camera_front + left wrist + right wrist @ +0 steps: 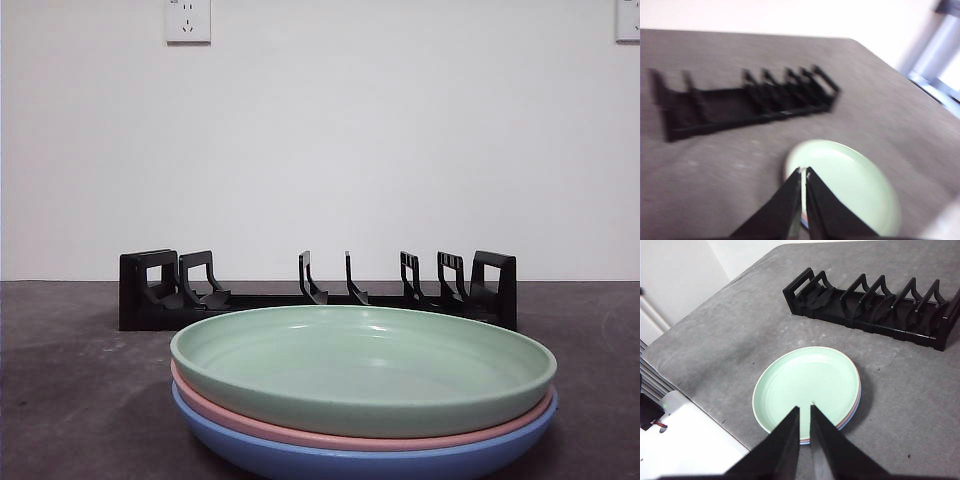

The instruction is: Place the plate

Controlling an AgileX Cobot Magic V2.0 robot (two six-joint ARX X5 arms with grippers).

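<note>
A stack of three plates sits on the grey table (60, 400), near the front camera: a green plate (360, 365) on top, a pink plate (300, 432) under it, and a blue plate (330, 462) at the bottom, each nested in the one below so that only the rims of the lower two show. The green plate is empty and lies flat. Neither arm enters the front view. In the right wrist view the right gripper (805, 410) hovers above the near edge of the green plate (807, 385), apart from it, its two black jaws nearly closed with only a narrow slit between them and nothing held. In the left wrist view, which is blurred, the left gripper (803, 171) hangs over the rim of the green plate (850, 185), also clear of it; its jaws are drawn almost together with a thin gap and grip nothing. Behind the stack, farther across the table, stands a long black dish rack (320, 292) with upright dividers forming several slots; every slot is vacant and no plate leans in it. The rack (875, 305) lies well apart from the plates, as the right wrist view shows. On the white wall behind, a socket (188, 20) is mounted high at one side and part of another socket plate (628, 20) shows at the other edge.
</note>
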